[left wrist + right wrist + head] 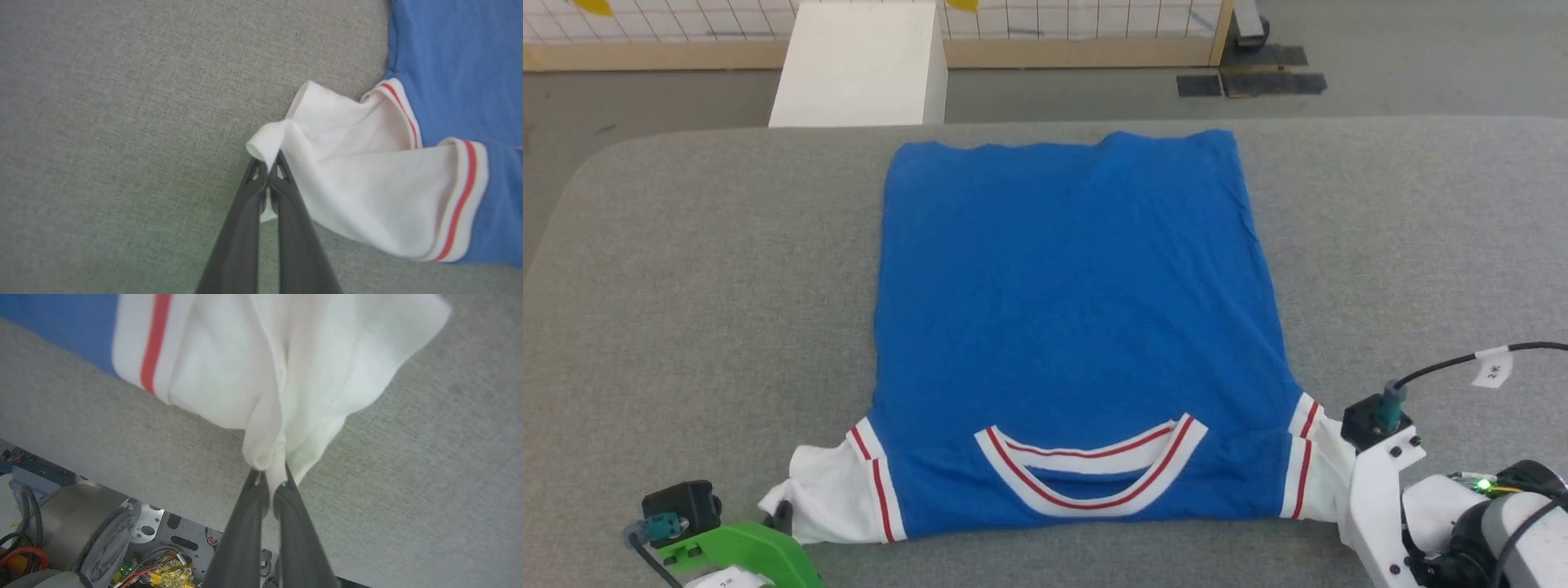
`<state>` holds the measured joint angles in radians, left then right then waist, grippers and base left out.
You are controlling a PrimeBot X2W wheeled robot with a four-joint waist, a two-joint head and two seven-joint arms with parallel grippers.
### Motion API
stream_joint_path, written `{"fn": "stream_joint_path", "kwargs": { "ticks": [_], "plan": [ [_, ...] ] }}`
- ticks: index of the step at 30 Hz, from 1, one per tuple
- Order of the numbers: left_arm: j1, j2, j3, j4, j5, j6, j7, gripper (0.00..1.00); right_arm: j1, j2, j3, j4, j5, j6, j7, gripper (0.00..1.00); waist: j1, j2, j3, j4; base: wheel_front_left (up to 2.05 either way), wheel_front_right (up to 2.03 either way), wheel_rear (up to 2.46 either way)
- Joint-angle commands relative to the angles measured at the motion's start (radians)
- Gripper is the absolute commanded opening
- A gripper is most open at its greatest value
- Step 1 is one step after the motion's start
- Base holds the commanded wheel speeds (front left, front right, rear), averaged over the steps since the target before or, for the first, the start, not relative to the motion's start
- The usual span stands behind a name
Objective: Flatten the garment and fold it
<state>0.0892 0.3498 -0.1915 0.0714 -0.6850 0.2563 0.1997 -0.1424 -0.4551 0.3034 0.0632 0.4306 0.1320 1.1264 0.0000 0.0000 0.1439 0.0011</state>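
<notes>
Nearest the robot, the left gripper [267, 162] has its two dark fingers pressed together on a pinched fold at the tip of the left-hand sleeve [359, 192]. This sleeve is white and rumpled and rests on the grey fabric tabletop [686, 286]. The right gripper [273, 475] is likewise clamped, its fingers meeting on a gathered bunch of the white right-hand sleeve [286, 367], which is drawn into folds above the fingertips. Beneath this gripper, past the near table edge, part of the robot base [122, 535] with wiring is seen.

Between the two grippers the garment [1070, 310] lies spread on the tabletop, roughly centred. Its collar [1090, 474], white with red stripes, lies at the near edge. Red-striped white trim marks each shoulder seam where sleeve joins body. The royal-blue body extends away from the robot, mostly flat with shallow wrinkles. The hem [1062, 145] lies at the far end, close to the table's far edge.

Beyond the table, a white box [862, 65] stands on the grey floor. Dark mats [1250, 82] lie to the right. A wooden-framed grid fence [1086, 24] closes the background.
</notes>
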Motion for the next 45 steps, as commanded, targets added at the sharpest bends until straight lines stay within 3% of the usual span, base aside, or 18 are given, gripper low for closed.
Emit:
{"fn": "stream_joint_path", "kwargs": {
  "ticks": [1, 5, 6, 7, 16, 24, 28, 34, 39, 45],
  "plan": [
    [-0.019, -0.004, 0.000, 0.001, -0.012, -0.006, -0.009, 0.00, -0.018, -0.003, 0.015, 0.019, -0.003, -0.001, 0.012, 0.00, 0.0000, 0.0000, 0.013, 0.004, 0.00, 0.00, 0.00],
    [-0.018, -0.009, 0.002, 0.003, -0.019, -0.011, -0.021, 0.00, -0.031, -0.002, 0.030, 0.052, 0.016, -0.001, 0.003, 0.00, 0.0000, 0.0000, 0.010, 0.001, 0.00, 0.00, 0.00],
    [-0.014, -0.012, 0.007, 0.000, -0.024, -0.012, -0.029, 0.00, -0.035, 0.003, 0.020, 0.056, 0.033, -0.001, -0.019, 0.45, 0.0000, 0.0000, 0.003, -0.005, 0.00, 0.00, 0.00],
    [-0.011, -0.011, 0.008, -0.002, -0.024, -0.012, -0.033, 0.00, -0.037, 0.005, 0.010, 0.054, 0.042, -0.001, -0.036, 1.00, 0.0000, 0.0000, -0.002, -0.010, 0.00, 0.00, 0.00],
    [0.022, -0.014, 0.020, -0.036, -0.031, -0.007, -0.062, 0.00, -0.008, 0.064, -0.189, -0.072, 0.131, -0.001, -0.184, 1.00, 0.0000, 0.0000, -0.047, -0.037, 0.00, 0.00, 0.00],
    [0.030, -0.018, 0.017, -0.055, -0.028, -0.003, -0.077, 0.00, -0.020, 0.156, -0.375, -0.184, 0.073, -0.001, -0.519, 1.00, 0.0000, 0.0000, -0.043, -0.041, 0.00, 0.00, 0.00],
    [0.017, -0.019, 0.014, -0.062, -0.022, -0.005, -0.088, 0.00, -0.042, 0.181, -0.387, -0.165, 0.044, -0.001, -0.670, 1.00, 0.0000, 0.0000, -0.024, -0.032, 0.00, 0.00, 0.00],
    [-0.011, -0.024, 0.006, -0.085, -0.009, -0.008, -0.109, 0.00, -0.110, 0.186, -0.368, -0.086, -0.006, -0.001, -0.800, 1.00, 0.0000, 0.0000, 0.036, -0.007, 0.00, 0.00, 0.00],
    [-0.043, -0.034, -0.005, -0.122, 0.012, -0.008, -0.139, 0.00, -0.234, 0.183, -0.335, 0.003, -0.048, -0.001, -0.837, 1.00, 0.0000, 0.0000, 0.107, 0.024, 0.00, 0.00, 0.00],
    [-0.082, -0.052, -0.032, -0.203, 0.041, -0.009, -0.168, 0.00, -0.454, 0.148, -0.290, 0.143, -0.100, -0.001, -0.803, 1.00, 0.0000, 0.0000, 0.223, 0.086, 0.00, 0.00, 0.00]
  ]
}}
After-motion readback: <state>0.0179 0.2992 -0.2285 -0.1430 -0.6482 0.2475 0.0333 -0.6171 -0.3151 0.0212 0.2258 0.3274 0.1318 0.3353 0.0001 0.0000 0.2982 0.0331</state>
